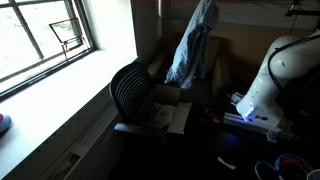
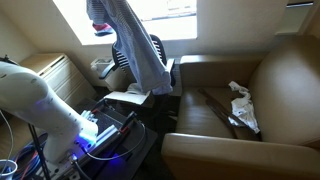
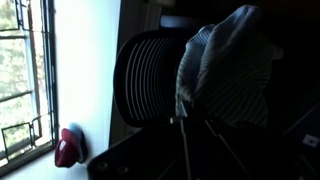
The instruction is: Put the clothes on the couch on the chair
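Note:
A pale blue-grey striped garment (image 1: 195, 45) (image 2: 135, 45) hangs in the air over the black ribbed chair (image 1: 130, 90) (image 2: 152, 50). In the wrist view the same cloth (image 3: 225, 70) fills the right side, with the chair back (image 3: 150, 80) behind it. My gripper (image 3: 184, 121) is a dark shape at the bottom of that view, shut on the garment's edge. In both exterior views its jaws are hidden by the cloth or above the frame. On the brown couch (image 2: 290, 80) (image 1: 215, 60) seat lie a whitish garment (image 2: 240, 100) and a dark one (image 2: 215, 112).
An open box with pale flaps lies on the chair seat. A bright window (image 1: 40, 40) and its sill run beside the chair, with a red object (image 3: 68, 147) on the sill. My white arm (image 1: 280, 70) (image 2: 40, 100) rises from a blue-lit base (image 2: 95, 135).

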Action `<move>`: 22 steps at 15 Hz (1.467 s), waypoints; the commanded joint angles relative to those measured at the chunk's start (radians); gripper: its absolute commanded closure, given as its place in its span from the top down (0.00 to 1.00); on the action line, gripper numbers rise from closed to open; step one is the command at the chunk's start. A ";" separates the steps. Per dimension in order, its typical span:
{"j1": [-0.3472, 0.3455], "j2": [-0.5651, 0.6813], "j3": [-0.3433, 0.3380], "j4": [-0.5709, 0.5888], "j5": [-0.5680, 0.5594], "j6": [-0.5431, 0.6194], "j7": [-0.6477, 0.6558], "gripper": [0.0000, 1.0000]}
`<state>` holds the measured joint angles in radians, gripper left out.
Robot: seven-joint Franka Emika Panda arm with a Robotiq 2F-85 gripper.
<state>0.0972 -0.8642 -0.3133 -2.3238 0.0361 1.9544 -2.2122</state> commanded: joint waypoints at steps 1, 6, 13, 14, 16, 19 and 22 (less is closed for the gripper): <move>0.024 -0.060 0.020 -0.006 0.004 -0.173 -0.048 0.01; 0.017 -0.053 0.026 -0.010 -0.003 -0.202 -0.019 0.01; 0.143 0.025 0.034 -0.111 0.180 -0.160 -0.102 0.01; 0.170 0.040 0.042 -0.123 0.241 -0.156 -0.105 0.01; 0.221 0.068 0.056 -0.141 0.361 -0.137 -0.135 0.01; 0.194 0.082 0.097 -0.143 0.403 -0.122 -0.137 0.01; 0.189 0.101 0.115 -0.147 0.411 -0.112 -0.139 0.04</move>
<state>0.3242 -0.7710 -0.2242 -2.4755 0.4262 1.8556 -2.3317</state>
